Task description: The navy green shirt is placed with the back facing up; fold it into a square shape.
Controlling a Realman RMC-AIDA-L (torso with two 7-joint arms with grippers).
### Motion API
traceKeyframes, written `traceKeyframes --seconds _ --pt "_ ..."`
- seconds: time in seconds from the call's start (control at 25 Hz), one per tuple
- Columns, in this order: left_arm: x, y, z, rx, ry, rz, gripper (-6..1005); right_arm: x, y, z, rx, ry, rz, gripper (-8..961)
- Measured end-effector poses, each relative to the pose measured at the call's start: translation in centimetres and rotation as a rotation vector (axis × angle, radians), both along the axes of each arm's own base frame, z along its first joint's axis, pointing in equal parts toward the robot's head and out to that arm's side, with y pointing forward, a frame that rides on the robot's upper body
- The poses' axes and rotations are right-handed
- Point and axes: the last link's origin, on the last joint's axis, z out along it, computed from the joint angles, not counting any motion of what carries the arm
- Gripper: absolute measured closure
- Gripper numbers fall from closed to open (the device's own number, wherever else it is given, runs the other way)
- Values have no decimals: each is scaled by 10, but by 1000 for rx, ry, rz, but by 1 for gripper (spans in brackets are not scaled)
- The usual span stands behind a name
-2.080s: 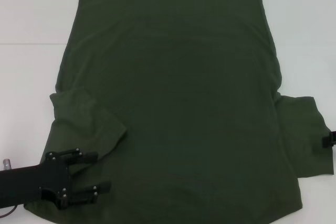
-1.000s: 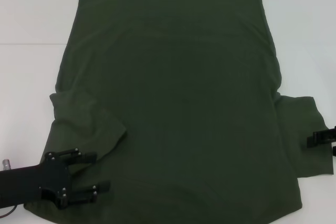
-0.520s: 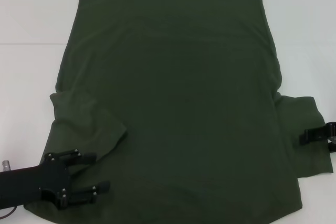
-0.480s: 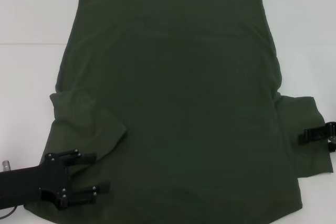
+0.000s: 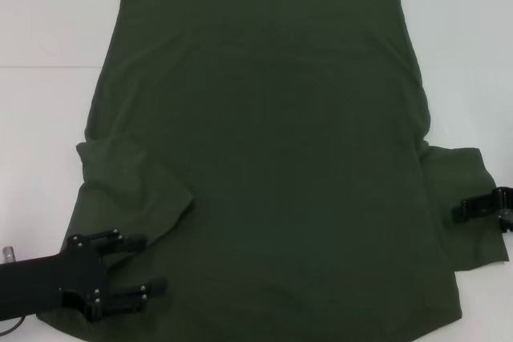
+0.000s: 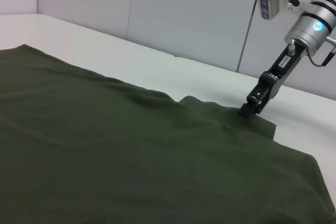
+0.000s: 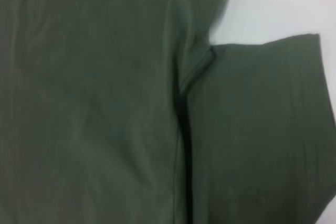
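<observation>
The dark green shirt [image 5: 272, 158] lies spread flat on the white table, plain side up, its straight hem at the far edge. Its left sleeve [image 5: 132, 190] is folded in over the body. The right sleeve [image 5: 469, 190] sticks out flat to the side. My left gripper [image 5: 138, 263] is open low over the shirt's near left corner, one finger by the folded sleeve. My right gripper [image 5: 474, 210] reaches in from the right edge and rests on the right sleeve. The left wrist view shows the right gripper [image 6: 253, 104] touching the sleeve's edge. The right wrist view shows the shirt [image 7: 89, 103] and sleeve [image 7: 257, 129].
The white table [image 5: 48, 118] shows bare on both sides of the shirt and beyond its far hem. Grey wall panels [image 6: 189, 14] stand behind the table. The shirt's near edge runs to the bottom of the head view.
My right gripper has come in from the right edge and now sits farther left on the right sleeve. The left gripper has not moved. The shirt lies as before.
</observation>
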Motion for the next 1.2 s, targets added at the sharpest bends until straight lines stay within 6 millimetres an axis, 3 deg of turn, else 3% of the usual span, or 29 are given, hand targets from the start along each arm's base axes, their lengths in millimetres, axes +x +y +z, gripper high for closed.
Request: traceKeyframes --seconds 0.12,0.4,0.72,0.92,1.2 --pt "0 0 0 0 0 0 231 0 1 2 -1 -18 9 117" --pt "0 0 0 -2 -2 9 232 -3 2 1 -18 -35 21 302" --pt "-1 0 1 3 -1 13 230 -4 3 1 -16 -35 19 539" --pt "-1 1 1 7 2 16 230 -4 3 1 -15 -38 19 786" --pt "-1 2 1 10 0 15 230 -2 4 5 -10 -47 25 939"
